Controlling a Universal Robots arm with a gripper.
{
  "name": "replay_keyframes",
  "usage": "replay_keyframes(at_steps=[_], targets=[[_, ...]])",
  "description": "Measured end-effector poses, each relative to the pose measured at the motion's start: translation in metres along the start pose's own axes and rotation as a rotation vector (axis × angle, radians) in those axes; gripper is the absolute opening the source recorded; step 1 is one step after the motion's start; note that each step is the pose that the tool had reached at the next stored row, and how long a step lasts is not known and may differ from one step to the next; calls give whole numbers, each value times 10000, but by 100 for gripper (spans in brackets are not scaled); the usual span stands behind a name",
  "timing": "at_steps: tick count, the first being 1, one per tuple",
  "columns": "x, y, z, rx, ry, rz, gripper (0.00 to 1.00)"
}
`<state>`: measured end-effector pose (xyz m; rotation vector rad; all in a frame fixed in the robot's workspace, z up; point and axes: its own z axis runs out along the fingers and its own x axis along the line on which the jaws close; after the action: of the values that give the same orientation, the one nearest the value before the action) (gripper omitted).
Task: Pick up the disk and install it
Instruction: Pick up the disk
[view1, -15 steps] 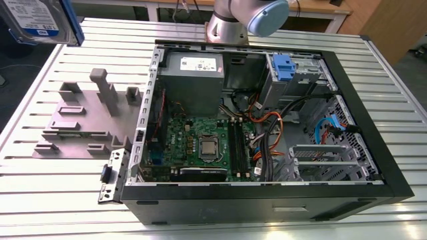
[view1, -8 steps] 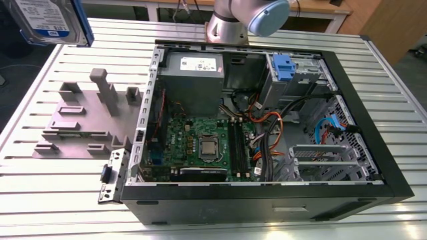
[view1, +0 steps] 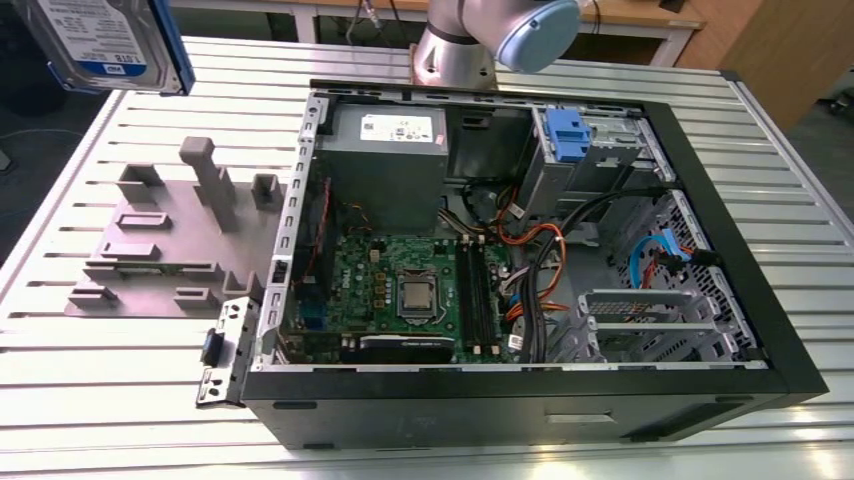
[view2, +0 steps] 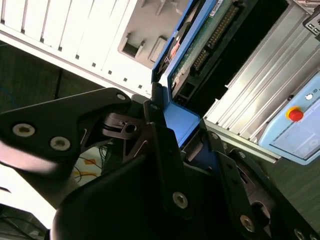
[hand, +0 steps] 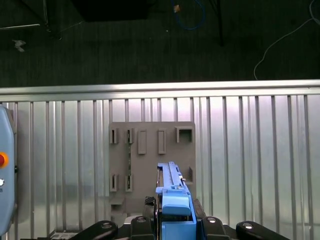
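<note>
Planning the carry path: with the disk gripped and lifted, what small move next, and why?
Probably carry the disk sideways toward the computer case: the gripper is shut on its blue frame, it hangs clear above the grey fixture, and the cage with the blue tab lies toward the exterior view's right.

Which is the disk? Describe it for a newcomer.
Start at the open computer case on the slatted table. Past the grey fixture plate, at the exterior view's left, hangs the disk. It alone is silver, blue-framed, with a white-and-blue label.
</note>
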<state>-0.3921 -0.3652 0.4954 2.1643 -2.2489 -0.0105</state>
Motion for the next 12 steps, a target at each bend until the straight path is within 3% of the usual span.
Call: replay_keyframes(at_steps=[9, 12], targets=[[191, -11, 20, 3, 0, 1, 37], [226, -27, 29, 6, -2, 0, 37]])
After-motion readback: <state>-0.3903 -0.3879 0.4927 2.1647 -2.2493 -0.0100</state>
